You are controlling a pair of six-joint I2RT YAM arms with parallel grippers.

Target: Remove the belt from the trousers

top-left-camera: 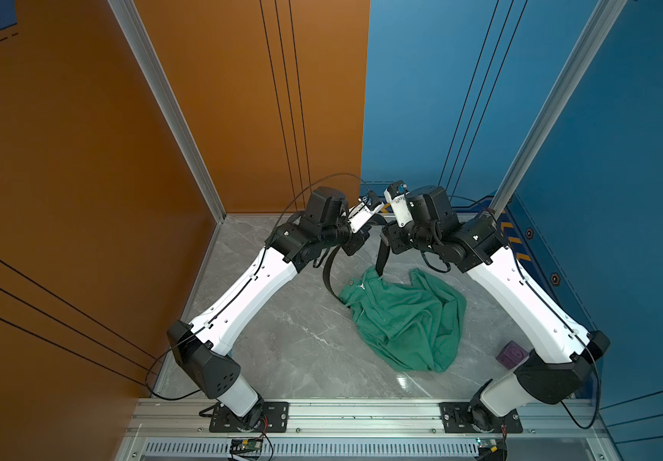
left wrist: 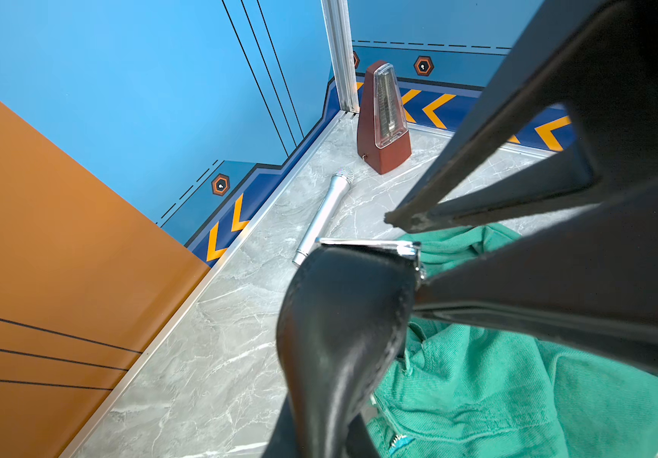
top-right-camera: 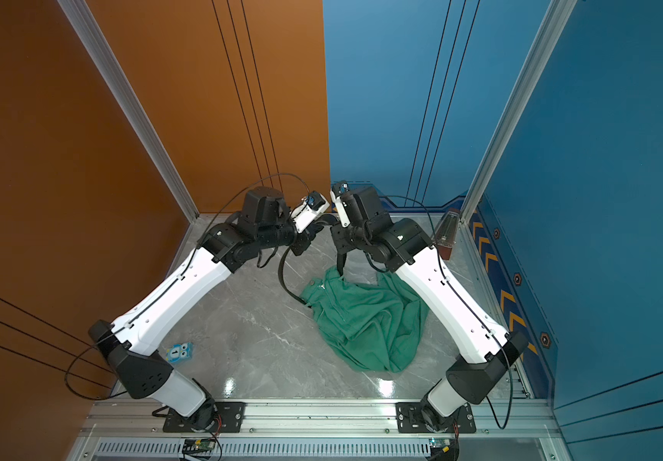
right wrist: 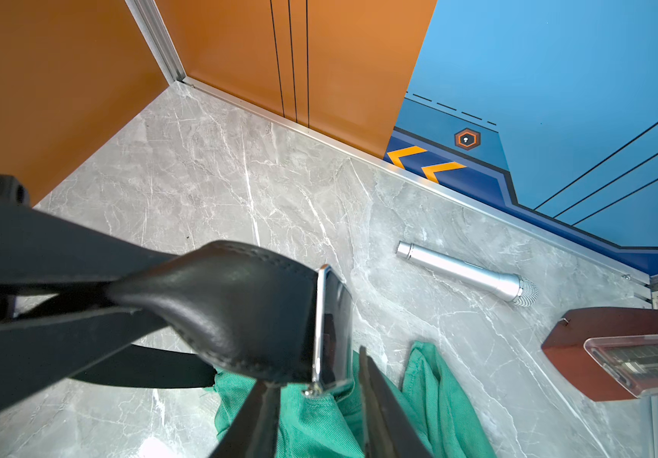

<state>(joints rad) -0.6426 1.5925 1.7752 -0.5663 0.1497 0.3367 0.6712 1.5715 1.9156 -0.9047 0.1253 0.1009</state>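
Observation:
The green trousers (top-left-camera: 409,319) (top-right-camera: 365,319) lie crumpled on the marble floor between my arms. The black belt (top-left-camera: 381,255) (top-right-camera: 281,275) hangs in two strands from my grippers down into the waistband. My left gripper (left wrist: 319,432) (top-left-camera: 371,223) is shut on the belt's strap just behind the silver buckle (left wrist: 367,246) (right wrist: 321,329). Held up at the back centre facing it, my right gripper (right wrist: 315,368) (top-left-camera: 385,235) is open. Its fingers (right wrist: 382,412) stand apart either side of the buckle's lower corner, gripping nothing.
A silver microphone (right wrist: 466,273) (left wrist: 323,214) lies by the back wall. A brown metronome (left wrist: 384,119) (top-right-camera: 447,231) stands in the back right corner. A purple cube (top-left-camera: 512,354) sits by the right arm's base, a small blue toy (top-right-camera: 179,353) by the left's.

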